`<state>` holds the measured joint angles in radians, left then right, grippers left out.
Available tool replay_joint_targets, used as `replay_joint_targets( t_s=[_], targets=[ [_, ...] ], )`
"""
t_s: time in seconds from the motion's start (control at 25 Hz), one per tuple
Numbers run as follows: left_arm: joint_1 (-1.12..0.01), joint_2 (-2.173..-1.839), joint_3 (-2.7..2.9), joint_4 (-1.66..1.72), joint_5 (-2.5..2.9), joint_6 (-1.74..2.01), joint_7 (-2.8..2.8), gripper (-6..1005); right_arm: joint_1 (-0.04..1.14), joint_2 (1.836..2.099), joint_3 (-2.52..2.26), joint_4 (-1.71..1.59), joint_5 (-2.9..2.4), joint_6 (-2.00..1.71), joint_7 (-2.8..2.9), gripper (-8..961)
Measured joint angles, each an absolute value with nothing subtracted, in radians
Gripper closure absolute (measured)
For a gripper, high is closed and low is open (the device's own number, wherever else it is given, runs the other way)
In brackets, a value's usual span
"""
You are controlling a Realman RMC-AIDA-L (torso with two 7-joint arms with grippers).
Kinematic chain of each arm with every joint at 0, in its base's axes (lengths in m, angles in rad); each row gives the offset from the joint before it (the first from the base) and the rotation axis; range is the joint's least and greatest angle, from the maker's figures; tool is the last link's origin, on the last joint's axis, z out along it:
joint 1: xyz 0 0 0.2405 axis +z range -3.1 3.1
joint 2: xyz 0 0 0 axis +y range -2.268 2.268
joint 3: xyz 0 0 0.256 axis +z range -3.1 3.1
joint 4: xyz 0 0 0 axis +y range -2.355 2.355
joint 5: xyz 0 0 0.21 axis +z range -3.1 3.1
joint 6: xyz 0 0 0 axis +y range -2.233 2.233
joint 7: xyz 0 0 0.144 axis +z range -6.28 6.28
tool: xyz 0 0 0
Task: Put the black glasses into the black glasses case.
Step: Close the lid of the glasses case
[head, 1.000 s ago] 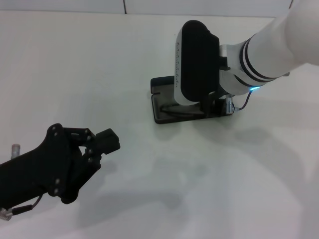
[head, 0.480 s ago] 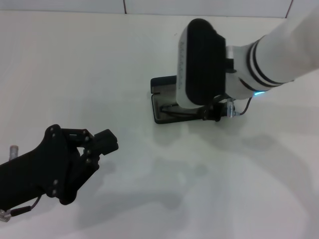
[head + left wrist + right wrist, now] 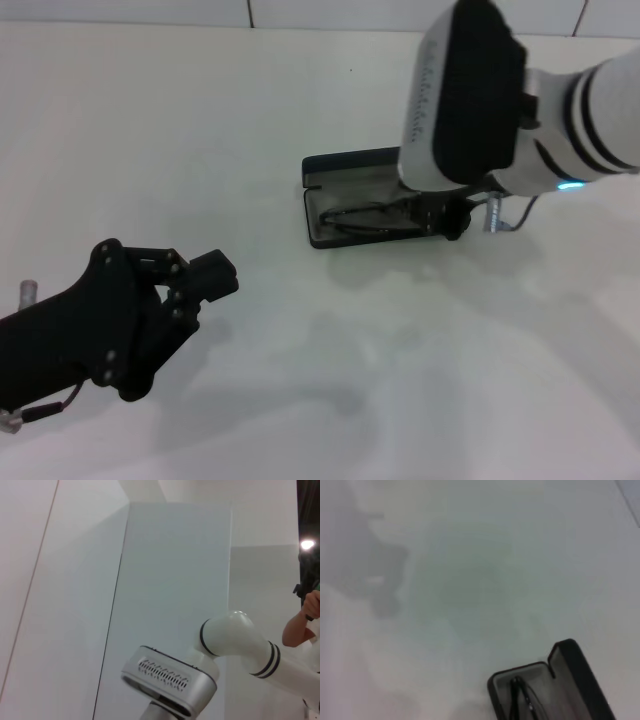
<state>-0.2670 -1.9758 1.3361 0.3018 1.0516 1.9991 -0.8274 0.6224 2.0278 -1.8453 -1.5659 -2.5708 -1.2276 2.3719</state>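
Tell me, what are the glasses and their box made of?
The thin black wire-frame glasses look like slim metal wire, though painted plastic is possible. The black rectangular hard-shell glasses case seems stiff plastic or leatherette outside, holding its open lid up; its grey lining looks soft and matte, perhaps felt.

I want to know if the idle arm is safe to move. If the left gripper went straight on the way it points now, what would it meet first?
Probably nothing soon: the left gripper points across bare table towards the far right. The open black glasses case, holding the black glasses, seems near that line, though depth is unclear.
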Motion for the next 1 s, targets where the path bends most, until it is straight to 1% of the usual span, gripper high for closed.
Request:
replay_joint_targets(
  t_s=[0.32,0.48,0.56,0.64,0.68,0.76,0.92,1.0],
  targets=[
    [-0.289,-1.971,1.335,0.302,1.046,2.001,-0.842,947,0.556,2.028,-1.837,-1.621,-2.546,-1.24,2.37,805],
    [-0.289,-1.966,1.334,0.302,1.043,2.002,-0.843,947,0.492,2.025,-1.781,-1.704,-2.477,-1.248,2.369,806],
    [-0.29,-1.963,1.324,0.302,1.042,2.001,-0.847,947,0.457,2.023,-1.717,-1.745,-2.411,-1.263,2.367,806],
    [-0.29,-1.961,1.31,0.302,1.045,1.997,-0.852,947,0.398,2.02,-1.569,-1.796,-2.28,-1.309,2.358,806],
    [-0.29,-1.958,1.298,0.302,1.047,1.993,-0.856,947,0.398,2.02,-1.569,-1.796,-2.28,-1.309,2.358,806],
    [-0.299,-1.952,1.286,0.303,1.048,1.99,-0.87,947,0.348,2.02,-1.443,-1.814,-2.173,-1.356,2.327,807],
    [-0.336,-1.944,1.283,0.305,1.049,1.983,-0.903,947,0.239,2.021,-1.217,-1.796,-1.98,-1.459,2.206,807],
    [-0.356,-1.945,1.286,0.304,1.058,1.961,-0.907,947,0.211,2.02,-1.14,-1.752,-1.924,-1.511,2.147,807]
  ],
)
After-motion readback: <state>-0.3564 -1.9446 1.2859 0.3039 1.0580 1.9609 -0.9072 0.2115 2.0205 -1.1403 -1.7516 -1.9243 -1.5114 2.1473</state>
